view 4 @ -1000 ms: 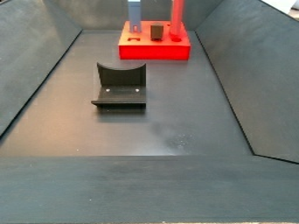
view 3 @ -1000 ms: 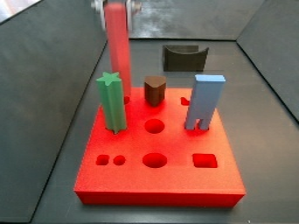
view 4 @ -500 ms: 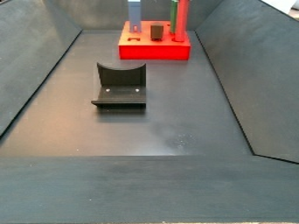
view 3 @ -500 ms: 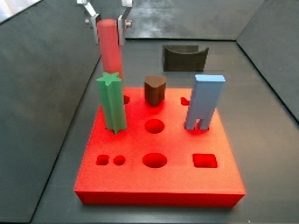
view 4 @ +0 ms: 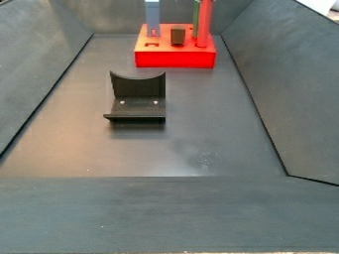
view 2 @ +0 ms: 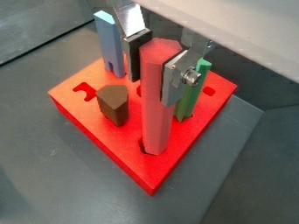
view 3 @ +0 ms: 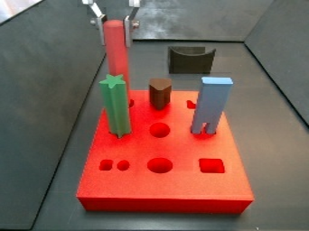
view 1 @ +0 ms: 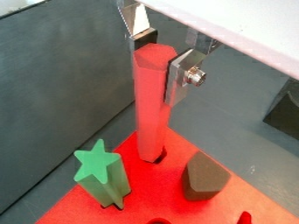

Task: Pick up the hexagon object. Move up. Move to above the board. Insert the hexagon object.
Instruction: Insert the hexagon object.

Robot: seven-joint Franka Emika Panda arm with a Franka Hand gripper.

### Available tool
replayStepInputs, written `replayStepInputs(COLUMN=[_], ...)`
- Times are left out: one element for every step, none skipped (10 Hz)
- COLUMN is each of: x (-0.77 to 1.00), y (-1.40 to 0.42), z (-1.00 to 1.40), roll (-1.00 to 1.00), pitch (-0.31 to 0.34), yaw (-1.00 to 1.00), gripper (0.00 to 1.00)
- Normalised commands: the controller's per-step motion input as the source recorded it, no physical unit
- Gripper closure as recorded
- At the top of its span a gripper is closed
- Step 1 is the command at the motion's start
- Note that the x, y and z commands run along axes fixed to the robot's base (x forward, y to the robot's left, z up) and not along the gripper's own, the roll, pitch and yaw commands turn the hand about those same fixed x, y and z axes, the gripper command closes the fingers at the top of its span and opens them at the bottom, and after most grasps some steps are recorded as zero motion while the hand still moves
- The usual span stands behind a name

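The hexagon object [view 3: 115,50], a tall salmon-red rod, stands upright at the back left of the board [view 3: 182,185]. In both wrist views its lower end is off-centre over a hole of the red board [view 1: 149,105] [view 2: 158,105]. My gripper [view 3: 114,34] is above the board, with its fingers on either side of the rod's top end. In both wrist views the gripper [view 1: 158,59] [view 2: 158,66] has its pads against the rod's faces, shut on it. The board also shows far off in a side view [view 4: 172,60].
A green star-topped post [view 3: 116,104] stands just in front of the rod. A dark brown peg [view 3: 160,93] and a blue piece [view 3: 212,104] also stand on the board. The fixture [view 4: 137,96] stands on the floor apart from the board. Grey walls enclose the floor.
Over the last second the rod came down with my gripper, so its lower end now is at a hole of the board, not in it. In the last half second the rod and gripper have moved slightly right in one side view.
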Motion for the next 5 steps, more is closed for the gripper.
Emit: replayStepInputs(x=[0.13, 0.00, -0.08, -0.15, -0.01], y=[0.00, 0.02, 0.05, 0.02, 0.00], z=[-0.06, -0.17, -0.18, -0.22, -0.34], roll=[0.00, 0.02, 0.05, 0.04, 0.00], pitch=[0.001, 0.000, 0.000, 0.000, 0.000], yaw=[-0.03, 0.00, 0.01, 0.08, 0.10], gripper=[1.00, 1.00, 1.00, 1.00, 1.00])
